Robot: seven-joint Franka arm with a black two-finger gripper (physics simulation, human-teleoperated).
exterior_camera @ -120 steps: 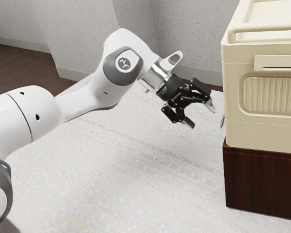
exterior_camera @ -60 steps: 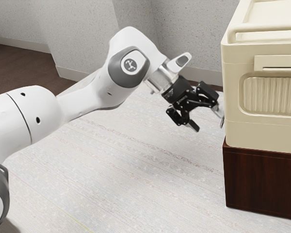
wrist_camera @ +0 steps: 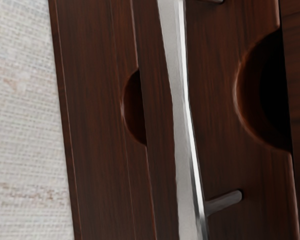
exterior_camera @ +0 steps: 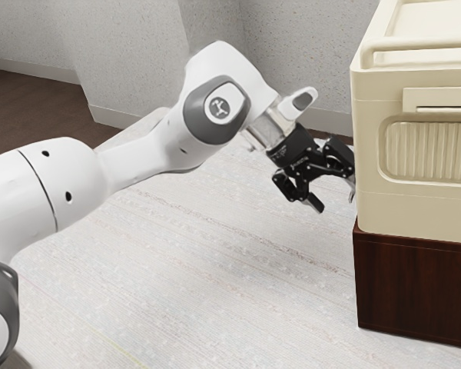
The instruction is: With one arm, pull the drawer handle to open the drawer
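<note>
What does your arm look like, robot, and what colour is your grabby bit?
My arm is smooth, rounded and white, with dark dots and grey covers. One cover has a round badge with a little light mark on it. Near the end comes a shiny silver collar, then my black gripper, which has two black, jointed fingers.

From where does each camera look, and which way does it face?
Exterior view: beside the arm, looking somewhat downward; it shows the arm reaching toward the exterior view's right, its open hand, the cream box and the dark wooden cabinet.
Wrist view: mounted on the hand, facing the cabinet's front closely, with the silver handle running from top to bottom.
Shared: the cabinet, the handle, and the pale textured surface.
</note>
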